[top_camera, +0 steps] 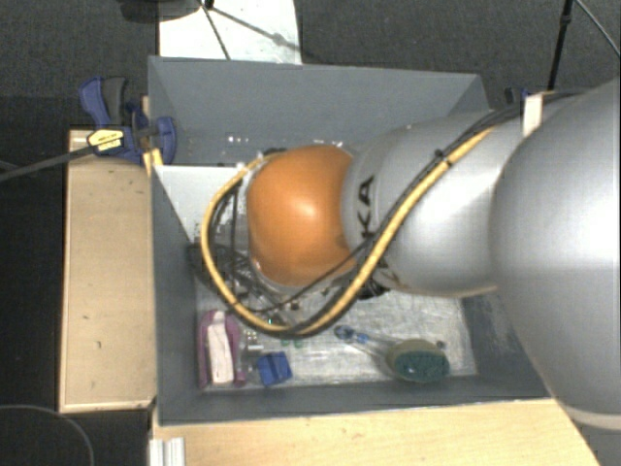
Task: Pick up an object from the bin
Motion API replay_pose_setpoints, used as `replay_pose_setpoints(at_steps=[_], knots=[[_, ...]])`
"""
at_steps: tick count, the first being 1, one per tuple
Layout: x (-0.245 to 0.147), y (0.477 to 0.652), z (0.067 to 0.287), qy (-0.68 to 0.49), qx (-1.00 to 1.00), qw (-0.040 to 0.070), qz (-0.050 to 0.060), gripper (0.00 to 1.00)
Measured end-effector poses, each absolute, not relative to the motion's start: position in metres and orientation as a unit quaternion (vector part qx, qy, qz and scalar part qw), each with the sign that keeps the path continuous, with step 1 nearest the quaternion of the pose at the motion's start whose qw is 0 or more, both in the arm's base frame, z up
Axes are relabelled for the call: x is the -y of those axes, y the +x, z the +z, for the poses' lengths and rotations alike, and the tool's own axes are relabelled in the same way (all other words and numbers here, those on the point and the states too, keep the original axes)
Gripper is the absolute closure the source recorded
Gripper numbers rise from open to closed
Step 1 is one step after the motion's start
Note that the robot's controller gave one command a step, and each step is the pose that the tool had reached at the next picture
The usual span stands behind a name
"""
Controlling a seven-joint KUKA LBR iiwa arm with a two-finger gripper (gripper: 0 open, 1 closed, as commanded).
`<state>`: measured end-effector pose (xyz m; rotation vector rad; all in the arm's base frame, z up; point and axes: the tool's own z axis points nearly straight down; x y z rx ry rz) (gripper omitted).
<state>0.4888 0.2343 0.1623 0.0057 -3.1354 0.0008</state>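
Jaws hidden, state untellable, one purple packet (217,349), one blue piece (275,368), one teal brush (419,363)

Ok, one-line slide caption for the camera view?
Arm in the grey bin, orange wrist cover near a purple-and-white packet and small blue piece.

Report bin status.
Arm down over bin left-centre. Hold unconfirmed. Nearest: purple packet, blue piece. Teal brush lies right, clear of it.
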Motion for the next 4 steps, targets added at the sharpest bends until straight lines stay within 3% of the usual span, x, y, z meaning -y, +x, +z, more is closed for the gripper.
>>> replay_pose_setpoints(at_steps=[1,2,3,4], knots=[[-0.225,0.49,0.085,0.267,0.964,-0.018,-0.004,0.0],[-0.184,0.491,0.107,0.181,0.984,-0.003,-0.001,0.0],[-0.003,0.487,0.076,0.34,0.94,-0.002,0.001,0.0],[0.055,0.513,0.093,0.244,0.97,-0.003,0.001,0.0]])
